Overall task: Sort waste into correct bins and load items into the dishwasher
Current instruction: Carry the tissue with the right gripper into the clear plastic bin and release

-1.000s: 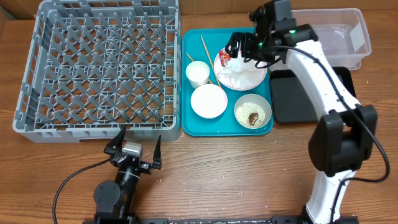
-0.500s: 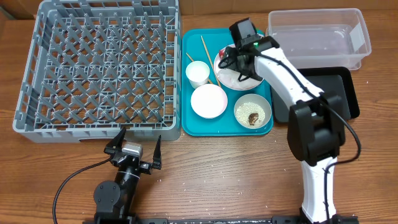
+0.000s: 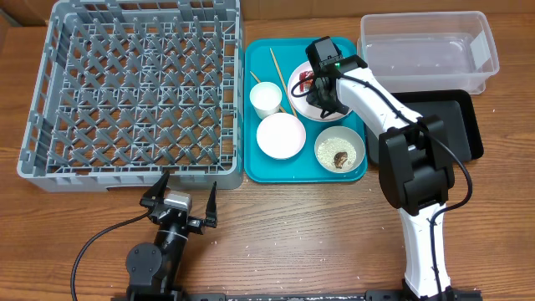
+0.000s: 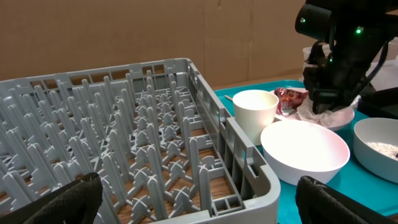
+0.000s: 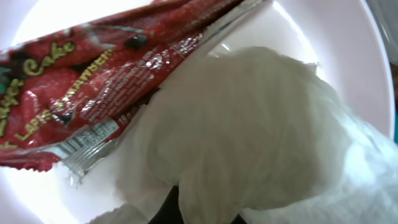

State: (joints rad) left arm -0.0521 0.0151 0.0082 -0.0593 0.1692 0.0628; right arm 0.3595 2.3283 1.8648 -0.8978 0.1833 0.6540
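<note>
Right end effector (image 3: 321,90) low over the napkin (image 5: 249,143) beside the wrapper (image 5: 106,81) on the plate (image 5: 305,34); closed on the napkin. Left end effector (image 3: 189,182) spread wide.

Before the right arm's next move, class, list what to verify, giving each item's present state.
1. The right gripper is at the plate: ok.
2. The wrapper and napkin lie on it: ok.
3. That gripper is shut on the napkin: ok.
4. The clear tub looks empty: ok.
5. The black tray is fully visible: not ok, the right arm covers part.
6. The left gripper is open, outside the dish rack: ok.
</note>
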